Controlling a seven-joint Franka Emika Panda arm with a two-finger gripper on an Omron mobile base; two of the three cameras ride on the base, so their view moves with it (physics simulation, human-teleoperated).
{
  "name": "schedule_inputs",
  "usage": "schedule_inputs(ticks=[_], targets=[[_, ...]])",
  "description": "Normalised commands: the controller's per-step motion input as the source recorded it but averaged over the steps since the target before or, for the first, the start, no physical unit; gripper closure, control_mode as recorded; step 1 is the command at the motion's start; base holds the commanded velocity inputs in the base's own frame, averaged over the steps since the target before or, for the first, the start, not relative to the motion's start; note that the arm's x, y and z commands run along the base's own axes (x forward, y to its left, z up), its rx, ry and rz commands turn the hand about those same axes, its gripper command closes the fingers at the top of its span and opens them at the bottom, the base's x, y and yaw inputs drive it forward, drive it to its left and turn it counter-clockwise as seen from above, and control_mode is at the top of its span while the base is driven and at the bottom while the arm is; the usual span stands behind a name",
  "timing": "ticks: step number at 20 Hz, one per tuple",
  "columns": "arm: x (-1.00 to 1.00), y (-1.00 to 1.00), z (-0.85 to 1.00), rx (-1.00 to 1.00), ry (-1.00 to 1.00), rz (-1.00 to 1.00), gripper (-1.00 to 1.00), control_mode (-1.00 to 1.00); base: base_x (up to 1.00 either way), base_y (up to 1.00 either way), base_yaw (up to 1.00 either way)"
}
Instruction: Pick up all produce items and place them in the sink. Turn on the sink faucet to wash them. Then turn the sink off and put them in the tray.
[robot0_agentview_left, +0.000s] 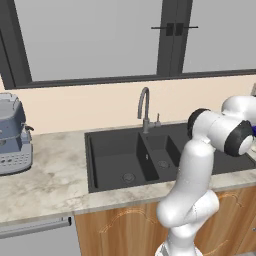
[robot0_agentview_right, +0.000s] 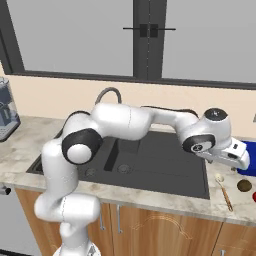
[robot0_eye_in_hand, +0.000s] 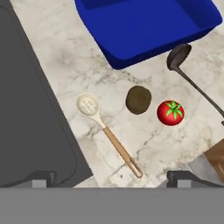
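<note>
The claw (robot0_eye_in_hand: 111, 177) was wide open and held nothing; it hung over the desk (robot0_eye_in_hand: 65, 57) just past the right side of the sink (robot0_agentview_right: 150, 167). In the hand view the brown item (robot0_eye_in_hand: 138, 99) lay near the middle, and the red item with the green top (robot0_eye_in_hand: 170, 112) sat just beside it at about four o'clock; they looked close but not touching. A slotted spoon (robot0_eye_in_hand: 88, 105) lay at nine o'clock from the brown one; a dark ladle (robot0_eye_in_hand: 178, 57) lay at about one o'clock; the blue tray (robot0_eye_in_hand: 148, 26) sat at twelve o'clock.

I think this was the very first step, picking up the produce; both items were on the desk and both basins looked bare. Next the claw would need to come down over one small round thing, close around it gently, and not bump the other one away; then carry it toward the sink, below the faucet (robot0_agentview_left: 144, 107).
</note>
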Motion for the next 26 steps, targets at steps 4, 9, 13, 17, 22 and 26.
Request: schedule_inputs(ticks=[4, 9, 13, 17, 22, 26], targets=[[0.01, -0.29, -0.26, -0.02, -0.15, 0.00, -1.00, -1.00, 0.00, 0.00, 0.00], [0.05, -0.25, -0.16, -0.07, -0.04, 0.00, -1.00, -1.00, 0.00, 0.00, 0.00], [0.27, -0.17, -0.02, -0.02, 0.00, 0.00, -1.00, -1.00, 0.00, 0.00, 0.00], [0.40, -0.16, -0.05, 0.00, 0.09, 0.00, -1.00, -1.00, 0.00, 0.00, 0.00], [0.34, -0.17, -0.22, 0.00, 0.17, 0.00, -1.00, -1.00, 0.00, 0.00, 0.00], [0.21, -0.18, -0.30, 0.00, 0.14, 0.00, -1.00, -1.00, 0.00, 0.00, 0.00]])
